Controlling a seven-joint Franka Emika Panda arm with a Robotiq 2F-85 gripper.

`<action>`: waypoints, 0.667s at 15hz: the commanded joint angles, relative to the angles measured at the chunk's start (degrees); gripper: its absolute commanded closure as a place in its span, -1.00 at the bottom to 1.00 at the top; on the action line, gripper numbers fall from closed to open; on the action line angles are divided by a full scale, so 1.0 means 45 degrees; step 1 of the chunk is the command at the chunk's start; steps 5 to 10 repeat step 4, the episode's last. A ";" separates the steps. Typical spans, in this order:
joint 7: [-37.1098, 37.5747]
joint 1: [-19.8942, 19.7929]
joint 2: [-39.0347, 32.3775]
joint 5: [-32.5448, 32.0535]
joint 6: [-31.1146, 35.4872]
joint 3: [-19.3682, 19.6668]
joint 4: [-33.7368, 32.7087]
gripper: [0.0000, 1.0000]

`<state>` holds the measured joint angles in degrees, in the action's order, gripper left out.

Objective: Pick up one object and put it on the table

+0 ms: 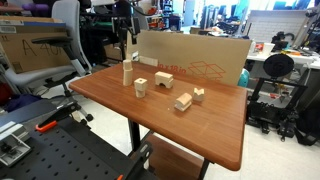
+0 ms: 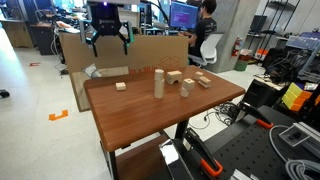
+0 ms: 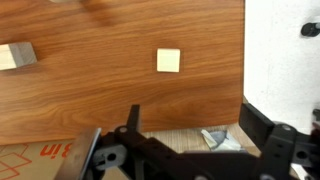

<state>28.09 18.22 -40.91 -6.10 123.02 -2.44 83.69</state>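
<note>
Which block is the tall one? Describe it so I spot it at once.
Start at the table in front of the cardboard box. Among the pale wooden blocks scattered on it, the tall block stands upright near the middle. It alone rises well above the others, which all sit low.

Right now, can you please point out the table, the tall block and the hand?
table (image 2: pixel 150 116), in an exterior view, on the bare wood in front of the blocks.
tall block (image 2: pixel 158 83), in an exterior view, on the middle of its upright side.
hand (image 2: pixel 108 47), in an exterior view, midway between its open fingertips.
</note>
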 commanded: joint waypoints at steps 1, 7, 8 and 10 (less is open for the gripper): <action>-0.0035 0.0072 0.0535 0.0117 -0.0284 0.0090 0.0237 -1.00; -0.0026 0.0049 0.1005 0.0114 -0.0472 0.0065 0.0447 -1.00; -0.0026 0.0049 0.1005 0.0114 -0.0472 0.0065 0.0447 -1.00; -0.0026 0.0049 0.1005 0.0114 -0.0472 0.0065 0.0447 -1.00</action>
